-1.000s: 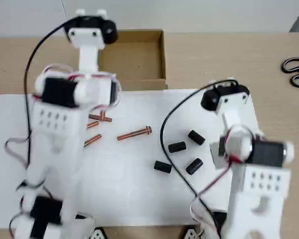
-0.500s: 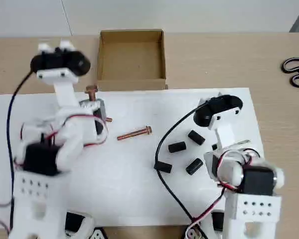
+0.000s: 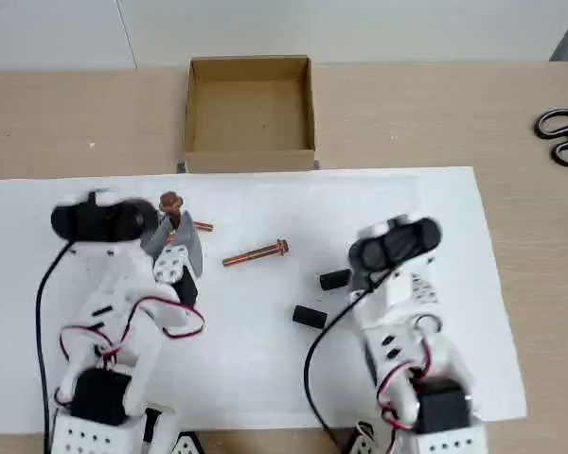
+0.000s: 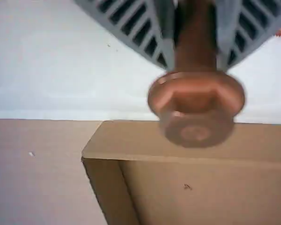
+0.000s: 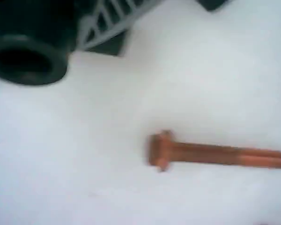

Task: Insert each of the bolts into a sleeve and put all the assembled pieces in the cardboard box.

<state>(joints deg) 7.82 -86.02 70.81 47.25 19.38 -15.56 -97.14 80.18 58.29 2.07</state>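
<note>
Copper bolt [image 4: 196, 108] pinched in left claw [image 4: 195, 54], near cardboard box [image 3: 251, 159] edge; right claw [image 3: 358, 277] grip unclear.

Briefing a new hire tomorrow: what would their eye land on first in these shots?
The copper bolt clamped in the left gripper, just short of the empty cardboard box. Next, a loose bolt lying on the white sheet between the two arms, and a black sleeve right beside the right arm.
</note>
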